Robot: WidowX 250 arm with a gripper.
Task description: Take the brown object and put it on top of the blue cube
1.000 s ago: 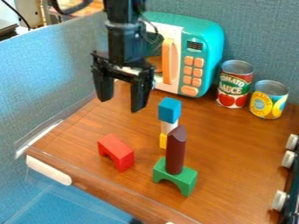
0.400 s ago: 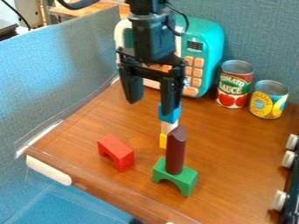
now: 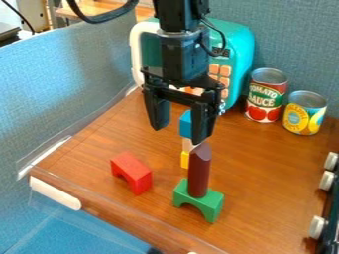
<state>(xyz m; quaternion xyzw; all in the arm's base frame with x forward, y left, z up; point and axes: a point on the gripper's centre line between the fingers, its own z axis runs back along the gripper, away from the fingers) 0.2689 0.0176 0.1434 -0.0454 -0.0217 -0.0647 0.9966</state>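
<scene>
Camera view: gripper (image 3: 179, 135), fingers apart, partly hides the blue cube (image 3: 185, 126), red arch (image 3: 132, 171) near green arch (image 3: 210, 202).

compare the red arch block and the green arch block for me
The red arch block has nothing on it, while the green arch block bears an upright brown column. The red arch lies nearer the clear panel at the table's left side; the green arch sits farther right. Both are arch-shaped, with the opening facing down.
</scene>
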